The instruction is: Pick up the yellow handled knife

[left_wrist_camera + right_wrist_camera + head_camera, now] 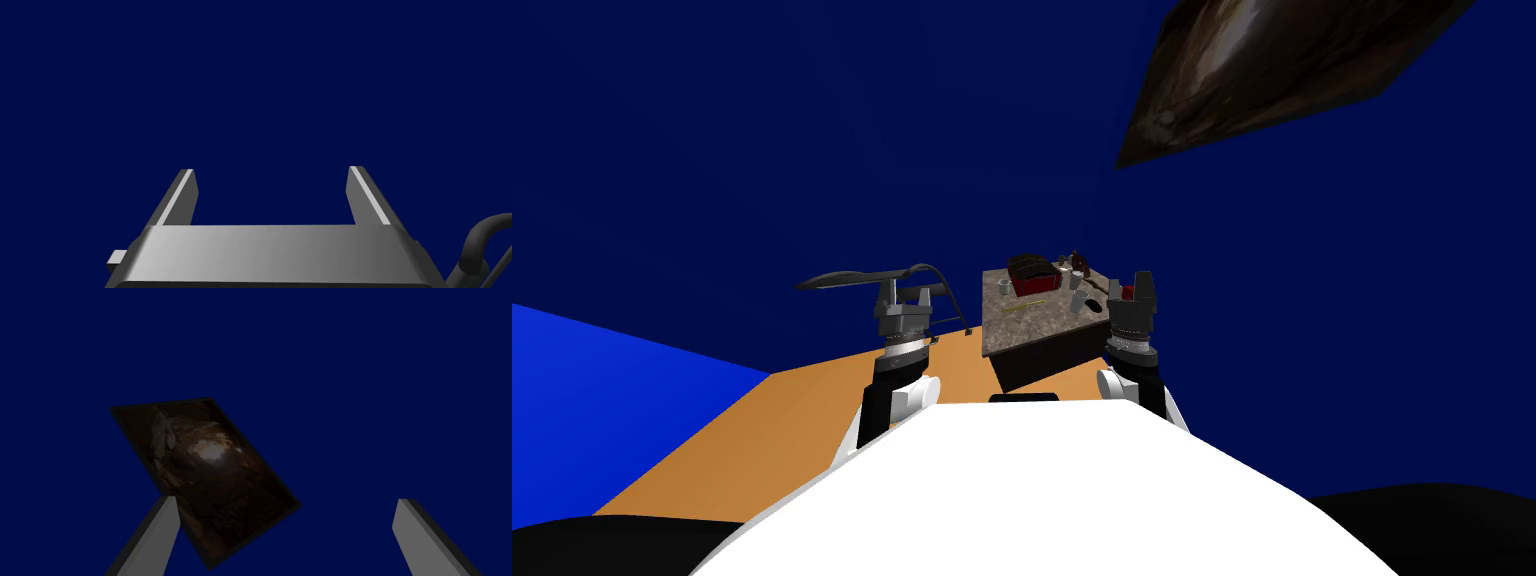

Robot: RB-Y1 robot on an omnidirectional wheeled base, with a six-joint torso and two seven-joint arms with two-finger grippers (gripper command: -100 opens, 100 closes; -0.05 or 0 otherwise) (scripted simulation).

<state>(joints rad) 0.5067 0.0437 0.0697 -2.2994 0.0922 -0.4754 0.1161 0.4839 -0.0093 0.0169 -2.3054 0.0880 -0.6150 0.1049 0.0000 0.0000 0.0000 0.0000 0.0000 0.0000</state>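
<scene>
Grey blades of the left gripper (907, 292) stand well apart with nothing between them, just left of the frame's centre in the head view. The right gripper (1132, 287), just right of centre, also has its fingers (155, 538) spread wide and empty. That makes two grippers, both raised.

Orange floor (762, 430) fills the lower left. Behind the left gripper there is one dark curved tube frame (862, 278); what it belongs to I cannot tell.

One table (1012, 335), with a mottled stone-like top on a dark base, sits at the frame's centre between the two grippers. The right gripper overlaps its right edge in the picture.

On the table lies one knife (1022, 307), a thin yellowish sliver lying flat on the left front part of the top. Its long axis runs from lower left to upper right in the frame, roughly along the table's near edge. Which end is the handle is too small to tell. Neither gripper touches it.

Behind the knife is one red box (1034, 285) holding a dark heap that I cannot make out. There are two small grey cups, one cup (1004, 285) just left of the box and the other cup (1079, 298) to its right; their insides are not readable. A few small dark items (1074, 263) stand at the far right corner.

Farthest off is the dark blue wall (812, 120), with one dark picture (1282, 70) at the upper right.
</scene>
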